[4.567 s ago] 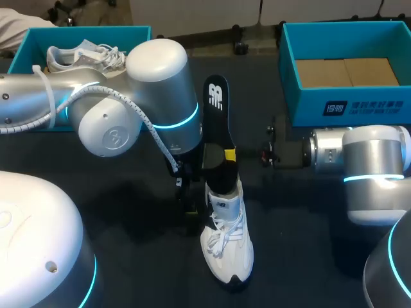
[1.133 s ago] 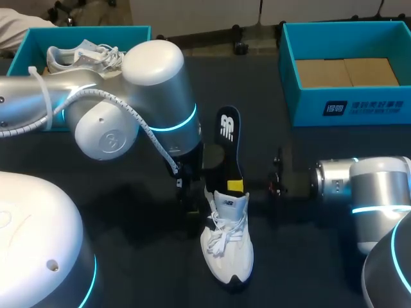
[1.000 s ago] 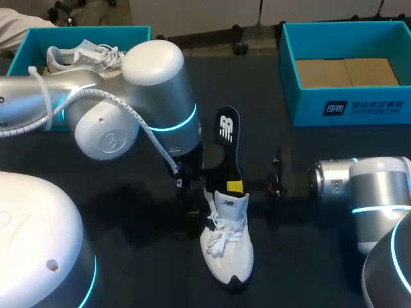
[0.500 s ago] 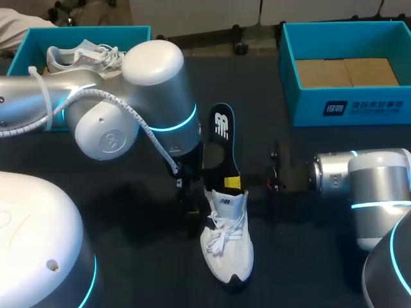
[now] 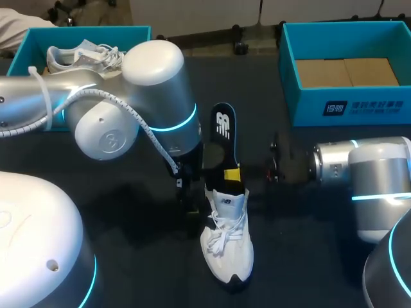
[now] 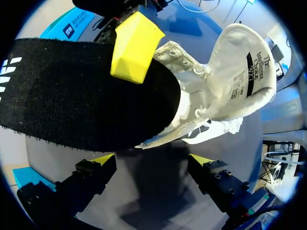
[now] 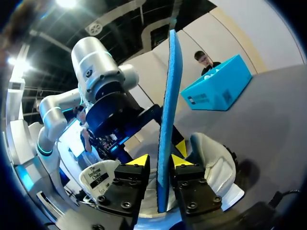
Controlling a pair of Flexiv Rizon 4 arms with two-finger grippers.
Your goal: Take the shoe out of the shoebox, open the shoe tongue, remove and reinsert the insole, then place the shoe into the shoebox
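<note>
Dark table, both arms over it. Findings as I see them from the console:

1. Right claw: partly open around the insole. One yellow tip lies beside each face, and the insole's thin edge runs up between the fingers. The claw sits low on the insole, just above the collar of the white shoe.

2. Insole: its lower end is in the shoe's opening. The rest stands out above the right claw, tilted, with the black face bearing a white mark turned upward and the blue face underneath.

3. Left claw: fingers apart, nothing between them, bare table beneath. The shoe lies just ahead of it, the tongue folded back so that its inner label shows. Whether a finger touches the shoe I cannot tell.

4. Shoe: standing on its sole on the table between the two claws, outside both boxes.

5. Well beyond the right claw is a teal shoebox with brown card in its bottom. Beyond the left arm, a second teal box holds another white shoe.
</note>
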